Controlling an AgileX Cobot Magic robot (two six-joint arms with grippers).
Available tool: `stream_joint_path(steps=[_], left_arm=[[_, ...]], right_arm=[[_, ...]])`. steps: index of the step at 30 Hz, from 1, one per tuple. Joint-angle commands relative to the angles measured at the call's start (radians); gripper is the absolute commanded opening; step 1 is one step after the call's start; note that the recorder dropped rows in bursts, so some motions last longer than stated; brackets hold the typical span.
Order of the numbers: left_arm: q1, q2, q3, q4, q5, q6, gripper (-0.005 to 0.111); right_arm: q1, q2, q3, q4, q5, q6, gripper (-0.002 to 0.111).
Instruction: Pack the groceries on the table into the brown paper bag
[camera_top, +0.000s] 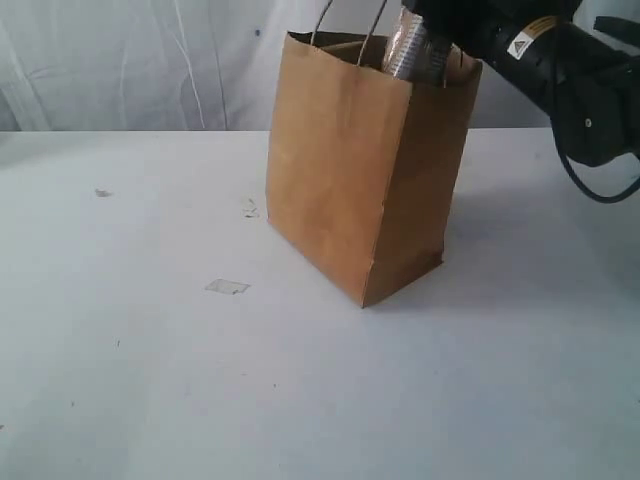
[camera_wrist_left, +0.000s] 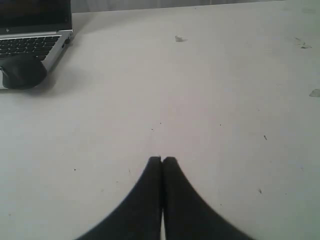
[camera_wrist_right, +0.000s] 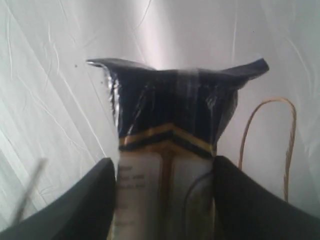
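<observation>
Left hand (camera_wrist_left: 161, 159), fingers together; right hand (camera_wrist_right: 163, 161), fingers apart.

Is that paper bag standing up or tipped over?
Upright: brown paper bag stands on its base, a packet poking from its open top.

Black arms and black fingers on my rig.
My right arm (camera_top: 590, 90) has glossy black housings, a small white warning-triangle label (camera_top: 521, 44) and a thin black cable (camera_top: 573, 180); my left gripper (camera_wrist_left: 162, 160) and right gripper (camera_wrist_right: 164, 159) have smooth, tapered matte-black fingers.
</observation>
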Motion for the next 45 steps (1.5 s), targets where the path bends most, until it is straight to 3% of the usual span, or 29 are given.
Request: stream_joint_path(steps=[1, 16, 24, 29, 33, 38, 41, 45], left_arm=[[0.000, -0.004, 0.005, -0.006, -0.004, 0.000, 0.000], [0.000, -0.004, 0.005, -0.006, -0.004, 0.000, 0.000], [0.000, -0.004, 0.005, -0.006, -0.004, 0.000, 0.000], [0.000, -0.004, 0.005, -0.006, -0.004, 0.000, 0.000], [0.000, -0.004, 0.005, -0.006, -0.004, 0.000, 0.000], [0.000, -0.004, 0.005, -0.006, -0.004, 0.000, 0.000], [0.000, -0.004, 0.005, -0.006, -0.004, 0.000, 0.000], [0.000, -0.004, 0.005, -0.006, -0.004, 0.000, 0.000]], right_arm=[[-0.006, -0.008, -0.007, -0.004, 0.099, -0.014, 0.055], [-0.006, -0.008, -0.007, -0.004, 0.129, -0.014, 0.054], [-0.006, -0.059, -0.007, -0.006, 0.032, -0.014, 0.054], [-0.006, -0.133, -0.007, -0.006, 0.162, -0.018, 0.054], [-0.006, -0.220, -0.007, -0.006, 0.405, -0.082, 0.036], [-0.008, -0.314, -0.007, -0.006, 0.697, -0.453, 0.000], [-0.036, -0.355, -0.006, -0.006, 0.863, -0.534, 0.000], [-0.124, -0.403, 0.024, -0.006, 0.890, -0.410, 0.000]])
